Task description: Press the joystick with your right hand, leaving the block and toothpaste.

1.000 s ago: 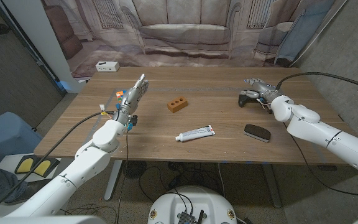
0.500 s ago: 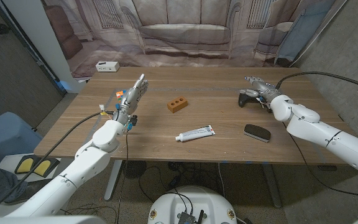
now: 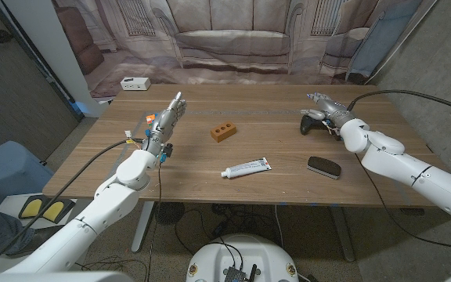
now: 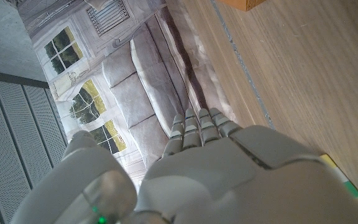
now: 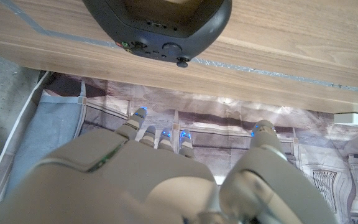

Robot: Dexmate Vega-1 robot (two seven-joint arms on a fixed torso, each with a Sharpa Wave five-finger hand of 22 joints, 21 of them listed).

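Joystick (image 3: 313,123) sits at the table's far right; block (image 3: 223,132) and toothpaste (image 3: 247,168) lie toward the middle, well apart from it. Our right hand (image 3: 329,112) hovers just over the joystick, fingers spread, holding nothing; whether it touches we cannot tell. Left hand (image 3: 165,122) stands open, idle. Risks we judge: an off-centre press could tip or skid the light joystick, or the fingers could land on its body and miss the stick.
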